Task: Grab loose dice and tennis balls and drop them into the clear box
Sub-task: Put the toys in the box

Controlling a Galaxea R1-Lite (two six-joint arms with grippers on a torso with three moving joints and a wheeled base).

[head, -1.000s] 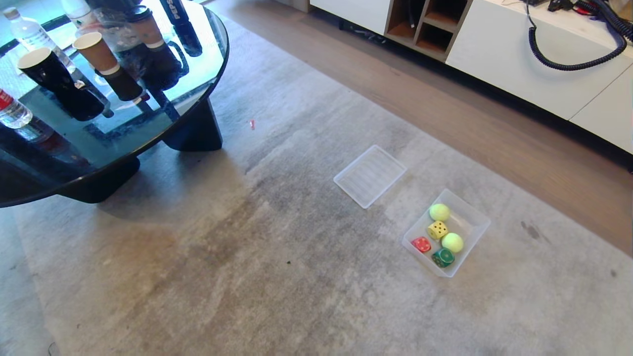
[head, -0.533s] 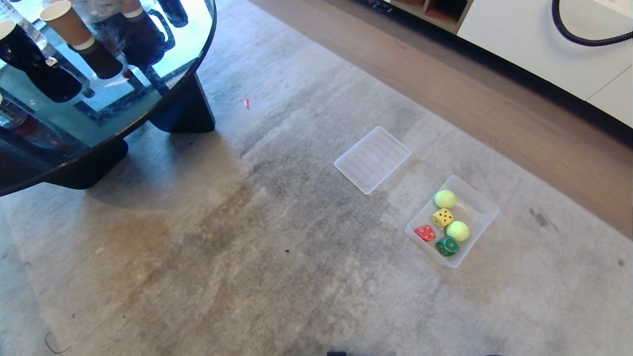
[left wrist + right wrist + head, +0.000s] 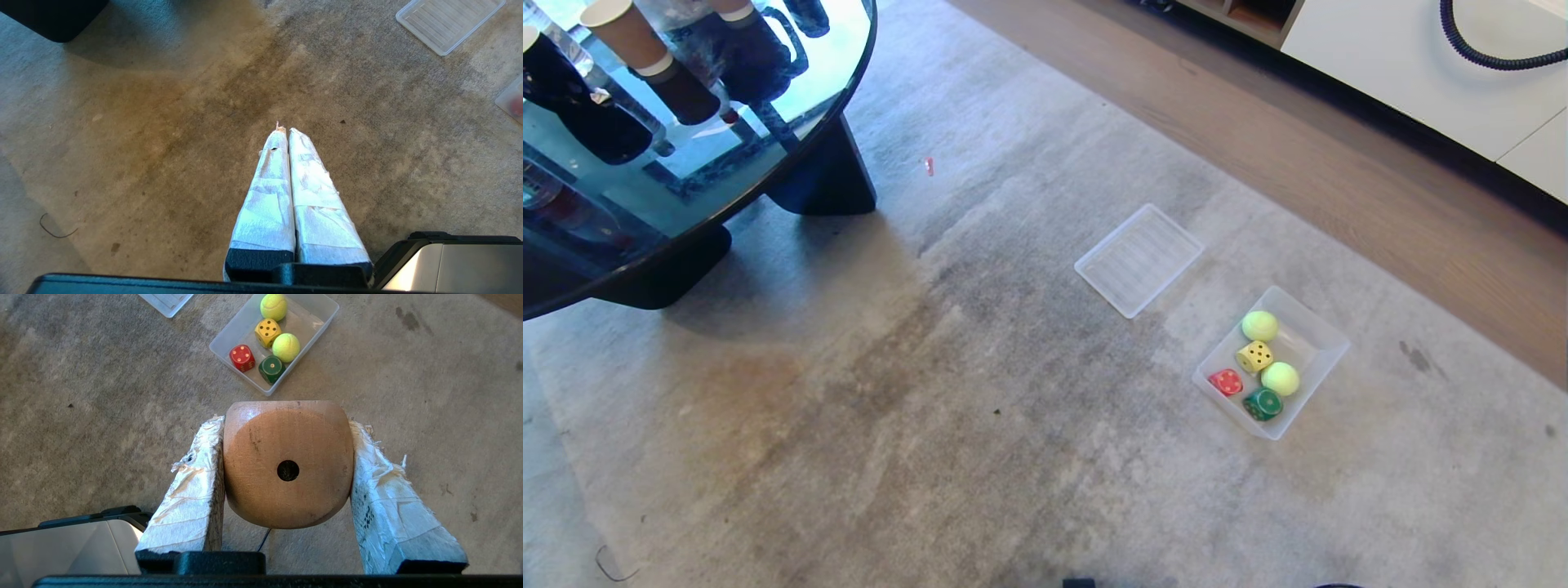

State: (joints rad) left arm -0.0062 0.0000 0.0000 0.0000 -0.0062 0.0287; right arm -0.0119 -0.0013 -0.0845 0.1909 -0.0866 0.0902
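Round bench: a dark glass-topped bench point(image 3: 686, 155) with black legs stands far left of the clear box, carrying paper cups point(image 3: 629, 41) and bottles.
Left end effector: the tape-wrapped left end effector point(image 3: 284, 131) hangs over bare carpet left of the clear box, fingers pressed together, holding nothing.
Flat tray: a shallow ribbed clear plastic tray point(image 3: 1138, 260) lies just left of and beyond the clear box.
Clear box: the deep translucent plastic clear box point(image 3: 1319, 347) sits on the carpet; inside are two fuzzy yellow-green tennis balls point(image 3: 1259, 325), a yellow die point(image 3: 1255, 357), a red die point(image 3: 1226, 381) and a green die point(image 3: 1263, 403).
Right end effector: the right end effector point(image 3: 288, 428) clamps a tan wooden rounded die point(image 3: 288, 463) by two opposite flat faces, short of the clear box.
Handling: the held die looks hard, smooth and fairly solid, probably wood; flat faces suit the padded fingers, the rounded corners would slip.
Surface: grey, stained short-pile carpet point(image 3: 931, 425), soft enough to damp a drop.
Room: wood floor point(image 3: 1339, 180) and white cabinets point(image 3: 1405, 73) beyond the clear box.
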